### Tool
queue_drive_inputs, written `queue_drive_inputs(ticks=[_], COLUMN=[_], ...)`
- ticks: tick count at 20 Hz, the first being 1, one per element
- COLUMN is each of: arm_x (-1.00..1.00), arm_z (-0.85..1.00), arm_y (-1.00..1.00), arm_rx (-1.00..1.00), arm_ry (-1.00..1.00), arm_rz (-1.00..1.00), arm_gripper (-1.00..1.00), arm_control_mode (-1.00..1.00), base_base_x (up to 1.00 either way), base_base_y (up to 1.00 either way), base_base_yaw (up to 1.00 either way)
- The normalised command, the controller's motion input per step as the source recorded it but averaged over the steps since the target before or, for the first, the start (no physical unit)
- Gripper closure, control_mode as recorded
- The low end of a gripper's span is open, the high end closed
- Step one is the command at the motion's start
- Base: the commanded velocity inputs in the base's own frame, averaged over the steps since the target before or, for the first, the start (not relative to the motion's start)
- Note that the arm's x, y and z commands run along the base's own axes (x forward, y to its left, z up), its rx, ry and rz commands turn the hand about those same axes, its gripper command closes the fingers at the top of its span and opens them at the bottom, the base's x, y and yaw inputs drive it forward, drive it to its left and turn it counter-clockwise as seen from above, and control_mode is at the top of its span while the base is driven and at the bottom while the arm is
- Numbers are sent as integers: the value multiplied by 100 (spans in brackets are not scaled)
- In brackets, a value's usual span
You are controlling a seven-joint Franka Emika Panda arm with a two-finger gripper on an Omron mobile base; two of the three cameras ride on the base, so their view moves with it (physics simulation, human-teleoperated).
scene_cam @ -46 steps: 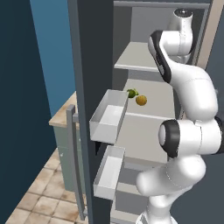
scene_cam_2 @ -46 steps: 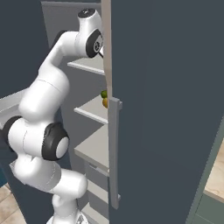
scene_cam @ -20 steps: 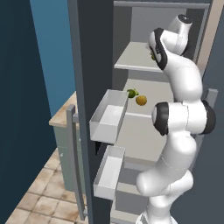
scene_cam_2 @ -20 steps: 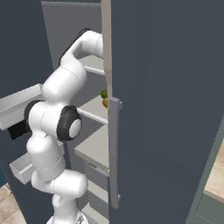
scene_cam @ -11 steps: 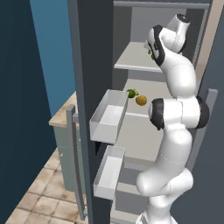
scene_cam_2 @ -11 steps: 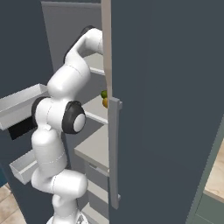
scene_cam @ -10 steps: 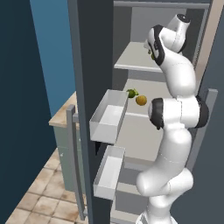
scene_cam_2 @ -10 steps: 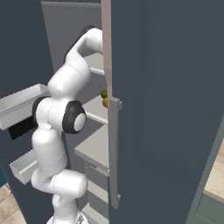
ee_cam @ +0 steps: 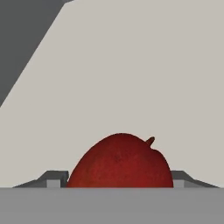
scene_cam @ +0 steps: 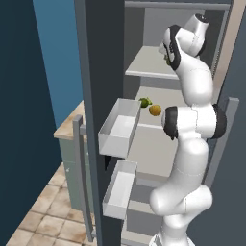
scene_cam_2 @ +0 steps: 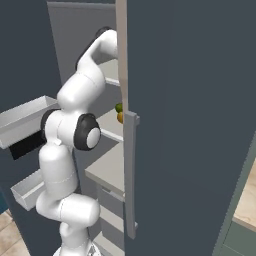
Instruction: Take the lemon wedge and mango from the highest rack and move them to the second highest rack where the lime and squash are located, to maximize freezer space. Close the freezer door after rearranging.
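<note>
The mango (ee_cam: 120,162), dark red and round, rests on the highest rack (ee_cam: 144,74) right in front of the hand. My gripper (ee_cam: 119,181) is open, with one fingertip on each side of the fruit and close against it. In the left base view the gripper (scene_cam: 166,55) reaches onto the highest rack (scene_cam: 146,65) near its middle. On the second highest rack (scene_cam: 166,98) below lie the lime (scene_cam: 144,102) and the squash (scene_cam: 154,110) side by side. The lemon wedge is hidden. The freezer door (scene_cam: 93,72) stands open at the left.
Two clear white bins (scene_cam: 119,129) hang on the door's inner side, beside its long grey bar handle (scene_cam: 79,178). A second dark door with a handle (scene_cam_2: 131,175) stands close on the arm's right. A counter corner (scene_cam: 69,126) lies behind the open door.
The arm has swung its hand further in over the highest rack; over the last half second it has barely moved. The lime and squash lie as before.
</note>
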Motion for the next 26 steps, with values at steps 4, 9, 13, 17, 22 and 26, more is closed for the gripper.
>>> queue_drive_inputs(ticks=[4, 9, 13, 17, 22, 26], arm_x=[-35, -36, -49, -72, -83, -91], arm_z=[-29, -42, -25, -3, 0, -18], arm_y=[17, 55, 59, 41, 31, 26], arm_rx=[-11, -17, -7, 0, 0, 0], arm_ry=[-18, -22, -3, 2, 10, 2], arm_rz=[0, -9, -12, -16, -16, -15], arm_gripper=[100, 100, 100, 100, 100, 100], arm_control_mode=[-100, -100, -100, -100, -100, -100], base_base_x=[0, 0, 0, 0, 0, 0], base_base_y=[0, 0, 0, 0, 0, 0], base_base_yaw=[0, 0, 0, 0, 0, 0])
